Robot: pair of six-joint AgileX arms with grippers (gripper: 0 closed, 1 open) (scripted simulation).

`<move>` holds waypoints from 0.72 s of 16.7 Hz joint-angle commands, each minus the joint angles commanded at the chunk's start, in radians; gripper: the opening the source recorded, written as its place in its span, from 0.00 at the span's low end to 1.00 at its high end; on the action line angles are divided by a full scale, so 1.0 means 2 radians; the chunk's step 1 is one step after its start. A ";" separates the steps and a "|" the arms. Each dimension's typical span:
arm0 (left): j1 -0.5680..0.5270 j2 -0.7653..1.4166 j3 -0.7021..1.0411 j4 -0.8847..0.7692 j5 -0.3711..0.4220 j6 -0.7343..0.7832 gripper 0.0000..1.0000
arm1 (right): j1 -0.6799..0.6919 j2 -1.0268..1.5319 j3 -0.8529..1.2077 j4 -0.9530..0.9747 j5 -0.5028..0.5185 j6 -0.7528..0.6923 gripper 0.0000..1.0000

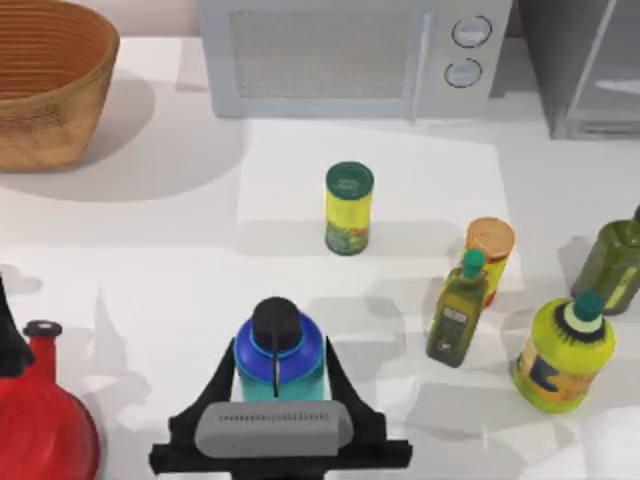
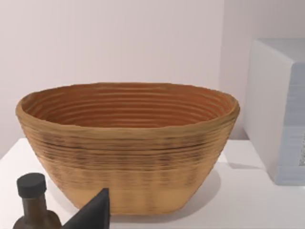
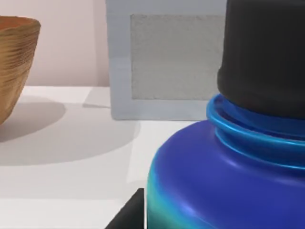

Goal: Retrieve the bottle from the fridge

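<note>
The bottle (image 1: 279,352), round and blue with a teal-tinged body and a black domed cap, is near the table's front middle. My right gripper (image 1: 278,378) is shut on it, one dark finger pressed against each side of its body. In the right wrist view the bottle (image 3: 224,167) looms very close. The fridge (image 1: 585,70), a dark grey box with a pale glassy door panel, stands at the back right, far from the bottle. My left gripper (image 1: 6,340) is parked at the table's left edge, and one dark fingertip (image 2: 93,212) of it pokes into the left wrist view.
A light grey microwave (image 1: 350,55) stands at the back middle and a woven basket (image 1: 45,80) at the back left. A yellow-green can (image 1: 349,208), an orange can (image 1: 489,250) and olive-green bottles (image 1: 458,310) (image 1: 565,350) stand at the middle and right. A red vessel (image 1: 40,420) sits front left.
</note>
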 joint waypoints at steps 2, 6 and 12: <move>0.000 0.000 0.000 0.000 0.000 0.000 1.00 | -0.022 0.024 0.007 0.030 -0.021 -0.012 0.00; 0.000 0.000 0.000 0.000 0.000 0.000 1.00 | -0.060 0.062 0.019 0.079 -0.056 -0.033 0.00; 0.000 0.000 0.000 0.000 0.000 0.000 1.00 | -0.062 0.063 0.019 0.080 -0.057 -0.034 0.15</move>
